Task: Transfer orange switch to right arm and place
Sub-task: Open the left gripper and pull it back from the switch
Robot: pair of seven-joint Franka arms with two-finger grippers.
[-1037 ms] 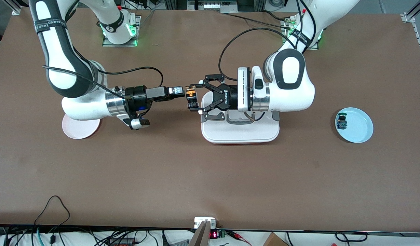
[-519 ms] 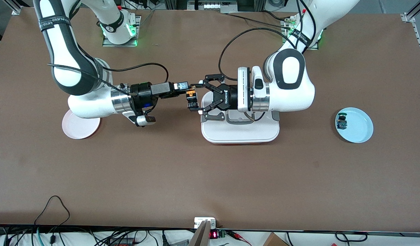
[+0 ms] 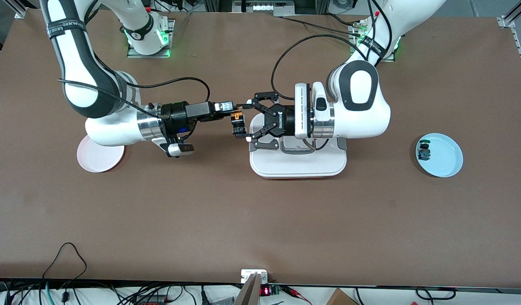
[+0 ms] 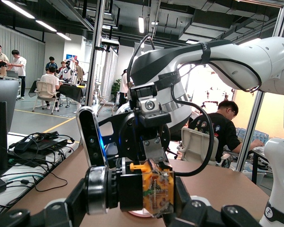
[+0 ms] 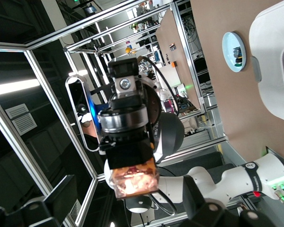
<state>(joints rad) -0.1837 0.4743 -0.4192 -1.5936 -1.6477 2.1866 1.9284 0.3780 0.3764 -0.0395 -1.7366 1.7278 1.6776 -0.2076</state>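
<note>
While the left gripper (image 3: pixel 242 125) pinches the black-bodied, orange-capped orange switch (image 3: pixel 238 121), the right gripper (image 3: pixel 226 106) apparently stands spread.

Both arms wear glossy white shells; the right arm (image 3: pixel 80 63) carries broad dark-grey panels, a black strap with white lettering, a polished silver wrist band and a slim black gripper (image 3: pixel 231 111) with a black cable looping into it. The left arm (image 3: pixel 358 106) has a dark-grey oval joint cap, a flat white flange disc and a black linkage-finger gripper (image 3: pixel 242 120) (white lettering printed on its body), fed by a black cable arcing above. Green lights glow at both bases.
</note>
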